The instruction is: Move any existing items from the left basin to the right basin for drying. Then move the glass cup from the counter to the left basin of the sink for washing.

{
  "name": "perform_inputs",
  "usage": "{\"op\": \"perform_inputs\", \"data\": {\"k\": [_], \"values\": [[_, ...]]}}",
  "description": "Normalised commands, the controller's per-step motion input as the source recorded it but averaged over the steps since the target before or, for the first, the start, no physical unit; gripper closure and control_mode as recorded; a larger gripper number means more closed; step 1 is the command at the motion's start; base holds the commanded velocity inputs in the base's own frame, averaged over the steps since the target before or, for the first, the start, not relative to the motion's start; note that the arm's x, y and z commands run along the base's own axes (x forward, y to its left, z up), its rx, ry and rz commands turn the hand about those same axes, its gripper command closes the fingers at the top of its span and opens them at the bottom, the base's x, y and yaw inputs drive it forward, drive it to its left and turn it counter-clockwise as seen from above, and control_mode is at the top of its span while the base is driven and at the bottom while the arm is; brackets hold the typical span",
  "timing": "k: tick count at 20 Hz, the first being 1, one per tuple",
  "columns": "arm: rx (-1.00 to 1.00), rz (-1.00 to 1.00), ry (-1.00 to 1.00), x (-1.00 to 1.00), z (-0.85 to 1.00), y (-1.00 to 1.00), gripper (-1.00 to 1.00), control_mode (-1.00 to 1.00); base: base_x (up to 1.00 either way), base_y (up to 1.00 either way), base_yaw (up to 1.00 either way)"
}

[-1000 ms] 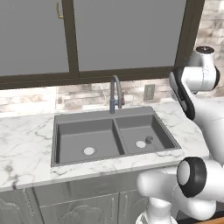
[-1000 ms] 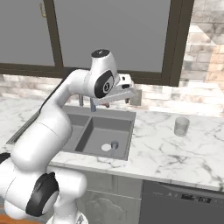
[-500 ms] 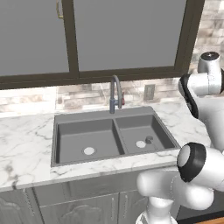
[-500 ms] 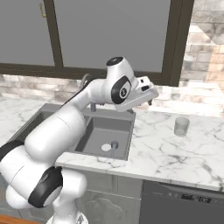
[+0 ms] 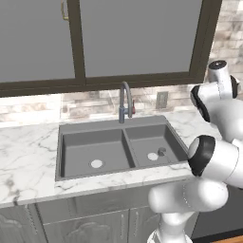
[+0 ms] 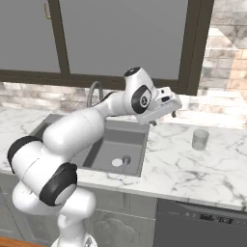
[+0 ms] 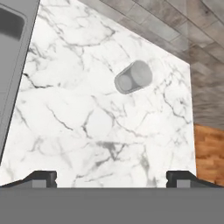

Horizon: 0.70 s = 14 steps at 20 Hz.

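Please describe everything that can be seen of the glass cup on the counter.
The glass cup is a small, clear, greyish tumbler with straight sides and no handle. It looks like thin see-through glass, and nothing can be seen inside it. It stands upright with its mouth up on the white marble counter, to the right of the sink and apart from it. Only the counter touches it. In the hand view it appears from above, ahead of the open gripper, which is not yet around it.
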Motion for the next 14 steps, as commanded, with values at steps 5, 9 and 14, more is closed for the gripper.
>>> {"op": "perform_inputs", "data": {"k": [5,9,14], "values": [[0.01,0.00,0.00,0.37,-0.30,-0.25,-1.00,-1.00,0.00,0.00,0.00],[0.01,0.00,0.00,0.58,-0.29,-0.33,-1.00,-1.00,0.00,0.00,0.00],[0.01,0.02,0.00,0.56,-0.32,-0.48,-1.00,-1.00,0.00,0.00,0.00]]}}
